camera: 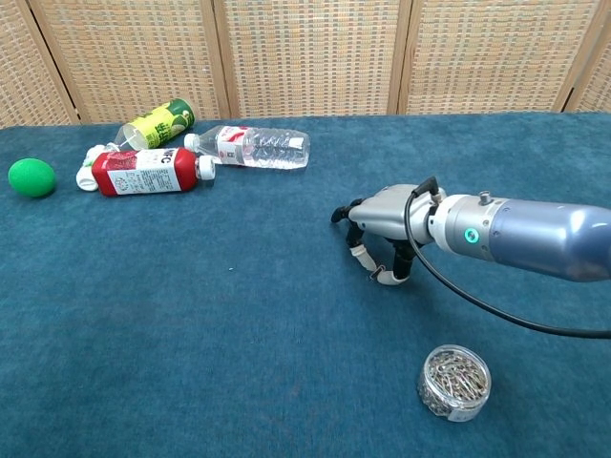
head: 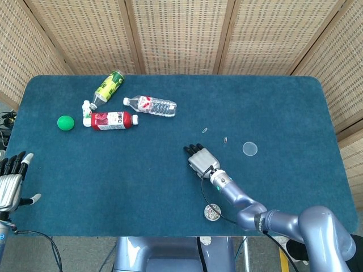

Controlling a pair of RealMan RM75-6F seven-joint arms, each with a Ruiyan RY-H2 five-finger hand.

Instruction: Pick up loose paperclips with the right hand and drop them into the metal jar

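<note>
The right hand [camera: 379, 250] is lowered to the worktop [head: 170, 187], fingers curled narrowly around a paperclip [camera: 380, 277]; whether it is gripped cannot be told. The metal jar [camera: 454, 384], nearby, already holds many clips. Two loose paperclips [head: 205, 130] remain beyond the hand.

Teal-blue tabletop [head: 170, 187]; bright green ball [head: 66, 122]; red-labelled bottle [head: 112, 120] with white cap; yellow-green bottle [head: 109, 85]; clear bottle [head: 151, 105] with red-and-white label; silvery jar [camera: 454, 384]; grey right hand [camera: 382, 218], black fingers [camera: 341, 211] tipped white; tan woven screen [head: 181, 34].
</note>
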